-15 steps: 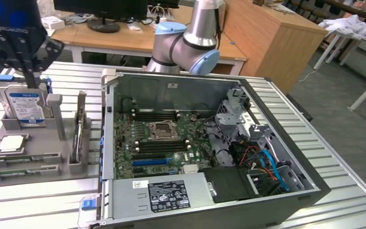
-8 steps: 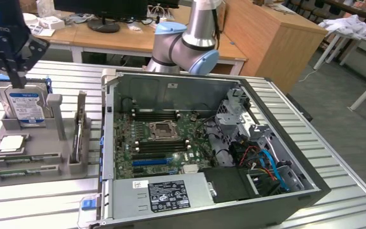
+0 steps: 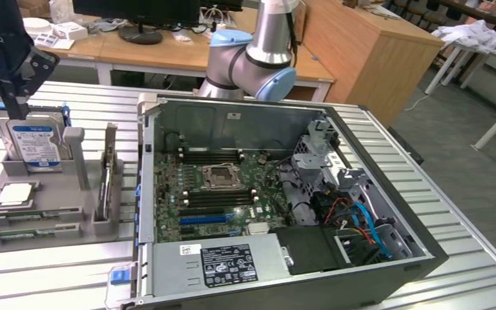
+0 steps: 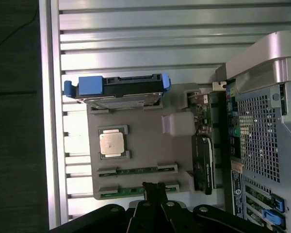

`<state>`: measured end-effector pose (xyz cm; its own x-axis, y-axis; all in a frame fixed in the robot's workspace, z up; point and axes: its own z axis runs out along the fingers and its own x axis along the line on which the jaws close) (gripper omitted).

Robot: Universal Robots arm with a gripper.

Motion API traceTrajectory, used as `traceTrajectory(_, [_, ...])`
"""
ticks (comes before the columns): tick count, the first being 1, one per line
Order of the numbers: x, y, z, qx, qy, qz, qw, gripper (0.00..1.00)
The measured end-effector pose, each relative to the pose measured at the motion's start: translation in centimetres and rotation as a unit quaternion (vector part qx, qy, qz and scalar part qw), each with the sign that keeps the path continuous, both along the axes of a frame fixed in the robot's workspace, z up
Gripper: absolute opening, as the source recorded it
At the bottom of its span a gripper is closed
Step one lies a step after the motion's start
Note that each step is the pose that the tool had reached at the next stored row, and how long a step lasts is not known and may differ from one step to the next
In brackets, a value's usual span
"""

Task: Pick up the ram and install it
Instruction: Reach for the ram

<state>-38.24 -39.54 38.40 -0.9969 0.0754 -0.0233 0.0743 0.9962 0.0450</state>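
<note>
Two ram sticks lie flat in slots along one edge of the grey holder [image 3: 75, 223]: one ram stick [image 3: 33, 214] [image 4: 136, 170] and a second ram stick [image 3: 26, 234] [image 4: 131, 191] beside it. My black gripper [image 3: 12, 103] [image 4: 155, 188] hangs high over the holder, shut with nothing in it. In the exterior view it is in front of the hard drive. In the wrist view its fingertips overlap the outer ram stick. The open computer case [image 3: 386, 258] shows the motherboard [image 3: 222, 194] with its memory slots [image 3: 214, 155].
The holder also carries an upright silver hard drive with a blue label [image 3: 34, 145] [image 4: 119, 90], a square processor [image 3: 17, 194] [image 4: 111, 144] and an upright card [image 3: 108, 174] [image 4: 203, 160]. All of it rests on a slatted metal table [image 3: 454, 213]. Desks stand behind.
</note>
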Motion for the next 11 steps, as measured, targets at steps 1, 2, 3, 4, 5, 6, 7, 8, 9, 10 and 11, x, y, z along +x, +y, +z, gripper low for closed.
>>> traceTrajectory(1, [0.00,0.00,0.00,0.0000,0.0000,0.000,1.0000,0.11])
traceTrajectory(2, [0.00,0.00,0.00,0.0000,0.0000,0.000,1.0000,0.11])
traceTrajectory(3, [0.00,0.00,0.00,0.0000,0.0001,0.000,1.0000,0.11])
traceTrajectory(4, [0.00,0.00,0.00,0.0000,0.0000,0.000,1.0000,0.11])
traceTrajectory(5, [-0.01,0.00,0.00,0.0000,0.0000,0.000,1.0000,0.11])
traceTrajectory(6, [-0.02,-0.04,0.00,0.0000,0.0001,0.000,1.0000,0.11])
traceTrajectory(7, [-0.02,-0.12,0.00,0.0000,0.0000,0.000,1.0000,0.11])
traceTrajectory(8, [-0.01,-0.22,0.00,0.0000,0.0000,0.000,1.0000,0.11])
traceTrajectory(9, [-0.01,-0.35,0.00,0.0000,0.0000,0.000,1.0000,0.11])
traceTrajectory(10, [-0.01,-0.49,0.00,0.0000,0.0000,0.000,1.0000,0.11])
traceTrajectory(11, [-0.01,-0.66,0.00,0.0000,0.0000,0.000,1.0000,0.11])
